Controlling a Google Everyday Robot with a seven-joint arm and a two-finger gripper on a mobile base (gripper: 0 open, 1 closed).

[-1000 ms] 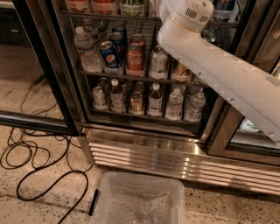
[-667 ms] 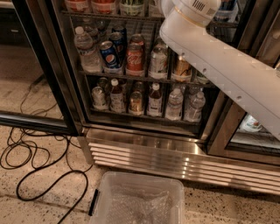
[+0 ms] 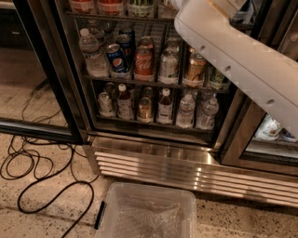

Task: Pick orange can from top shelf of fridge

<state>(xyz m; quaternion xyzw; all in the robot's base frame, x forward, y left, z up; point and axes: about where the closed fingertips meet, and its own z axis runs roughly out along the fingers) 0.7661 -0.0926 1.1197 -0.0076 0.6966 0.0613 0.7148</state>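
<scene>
The fridge [image 3: 79,93] stands open in front of me. Its top shelf [image 3: 116,17] runs along the upper edge of the camera view, and only the bases of two reddish containers [image 3: 82,4] and a green one [image 3: 139,6] show on it. I cannot pick out the orange can there. A copper-orange can [image 3: 194,69] stands on the rack below, just under my white arm [image 3: 233,60]. The arm rises from the right past the top edge. The gripper is out of view above the frame.
The middle rack holds a water bottle [image 3: 93,56], a blue Pepsi can [image 3: 116,58], a red Coca-Cola can [image 3: 143,62] and silver cans. The lowest rack holds several bottles. A clear plastic bin [image 3: 149,214] sits on the floor, with black cables [image 3: 37,172] at the left.
My arm has risen and its wrist end has left the top of the view. This uncovers the copper-orange can on the middle rack. The fridge contents have not moved.
</scene>
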